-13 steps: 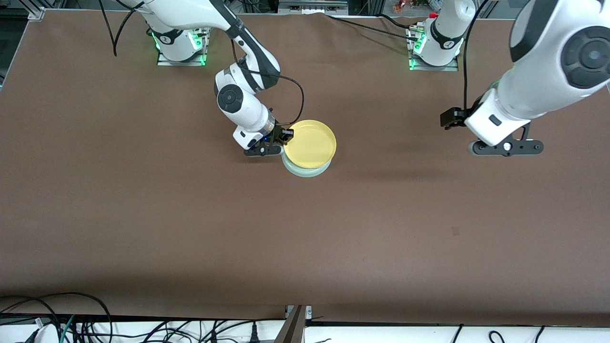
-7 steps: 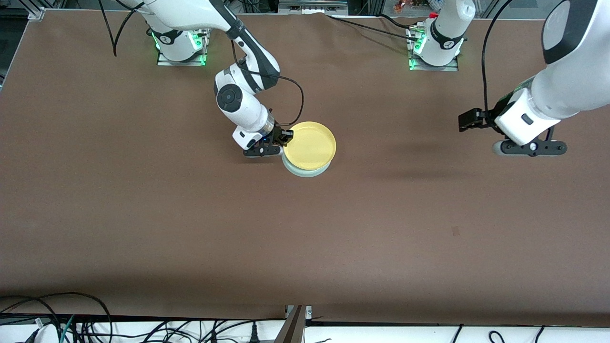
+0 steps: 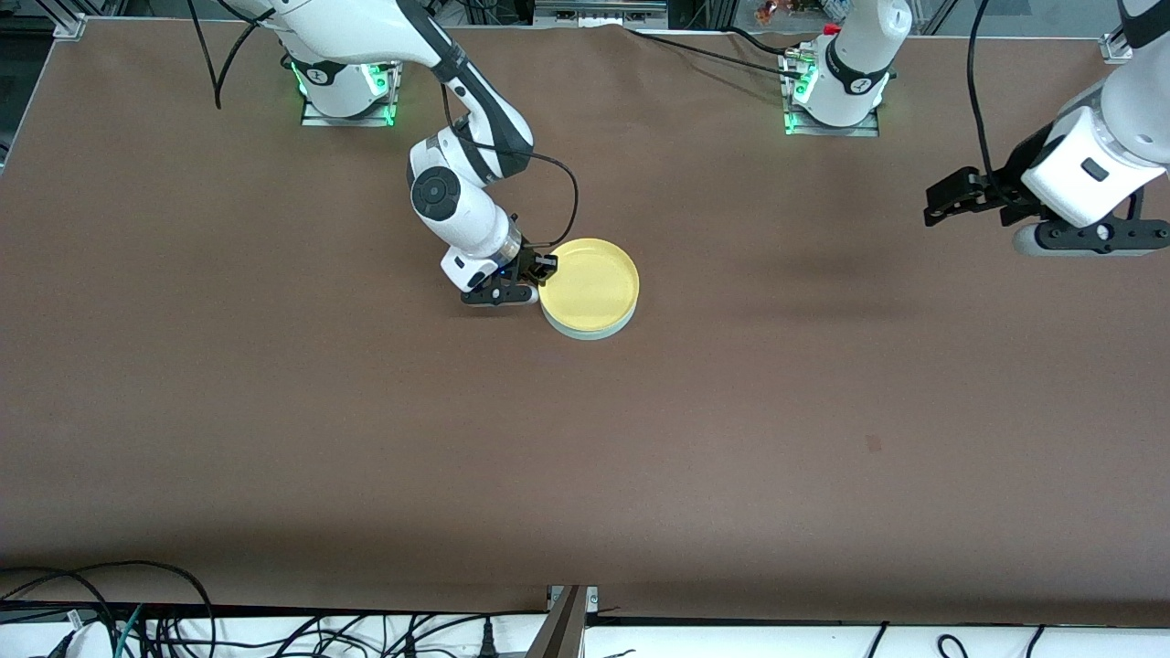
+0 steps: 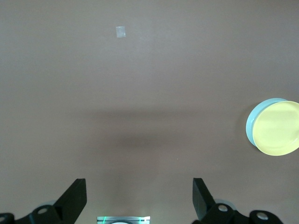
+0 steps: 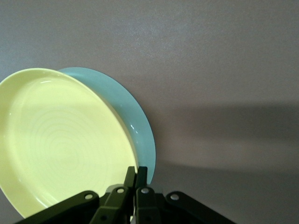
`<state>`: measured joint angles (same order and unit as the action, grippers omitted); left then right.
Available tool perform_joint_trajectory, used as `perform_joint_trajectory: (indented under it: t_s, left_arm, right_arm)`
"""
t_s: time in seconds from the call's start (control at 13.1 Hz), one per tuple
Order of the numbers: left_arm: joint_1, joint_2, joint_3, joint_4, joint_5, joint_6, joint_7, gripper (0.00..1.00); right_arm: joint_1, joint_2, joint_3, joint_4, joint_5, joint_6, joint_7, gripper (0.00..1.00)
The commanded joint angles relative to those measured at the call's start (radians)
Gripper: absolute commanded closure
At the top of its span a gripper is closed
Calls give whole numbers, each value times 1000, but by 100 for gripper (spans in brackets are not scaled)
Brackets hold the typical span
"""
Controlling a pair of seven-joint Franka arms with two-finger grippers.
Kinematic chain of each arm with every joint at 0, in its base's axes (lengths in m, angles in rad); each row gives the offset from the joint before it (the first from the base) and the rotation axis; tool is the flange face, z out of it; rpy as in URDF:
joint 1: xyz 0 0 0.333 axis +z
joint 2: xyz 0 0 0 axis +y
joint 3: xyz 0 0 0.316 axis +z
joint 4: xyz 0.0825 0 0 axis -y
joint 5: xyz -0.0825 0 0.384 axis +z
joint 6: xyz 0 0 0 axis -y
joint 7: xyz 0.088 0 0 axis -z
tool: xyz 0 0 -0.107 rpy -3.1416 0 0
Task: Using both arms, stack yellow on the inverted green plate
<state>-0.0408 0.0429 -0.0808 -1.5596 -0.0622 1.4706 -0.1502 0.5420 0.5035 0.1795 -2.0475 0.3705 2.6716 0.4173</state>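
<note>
The yellow plate (image 3: 590, 283) lies right way up on the inverted green plate (image 3: 585, 332) near the middle of the table. Only a pale crescent of the green plate shows under it. My right gripper (image 3: 539, 270) is at the plates' edge toward the right arm's end, shut on the yellow plate's rim. The right wrist view shows the yellow plate (image 5: 60, 140), the green plate (image 5: 135, 116) and the right gripper (image 5: 136, 171) with fingers pinched together. My left gripper (image 3: 1083, 239) hangs open and holds nothing, high over the left arm's end. In the left wrist view the left gripper (image 4: 140, 191) sees the yellow plate (image 4: 278, 128) and green plate (image 4: 253, 122).
The brown table cover (image 3: 366, 439) is bare apart from a small pale mark (image 3: 874, 443), which also shows as a pale mark (image 4: 121, 31) in the left wrist view. Cables (image 3: 137, 612) lie along the table's edge nearest the front camera.
My left arm has swung away from the plates toward its own end of the table. The yellow plate, held by the right gripper, has come down closer onto the green plate.
</note>
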Motion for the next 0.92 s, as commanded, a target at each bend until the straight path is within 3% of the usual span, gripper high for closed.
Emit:
perform_joint_trajectory:
  t_s: [0.0,0.31,0.46,0.69,0.84]
  left_arm:
    - [2,5,-2,13,-7,-1,7,0]
    - [7,11,9,19,-7,-1,21,0]
    - [10,14,15,16,-7,4,23,0]
    - [1,11,9,23,-7,-4,17,0]
    - [-2,8,3,23,-7,-9,17,0]
  right_arm:
    - [-1,-6,2,-7,-5,19,3,1]
    - [-5,-43,-41,36,-7,-13,-8,0]
    - [-5,-56,-116,142,-25,-216,-17,0]
    - [-11,-46,-242,404,-160,-607,-75,0]
    - [-39,-40,-317,512,-183,-767,-179,0]
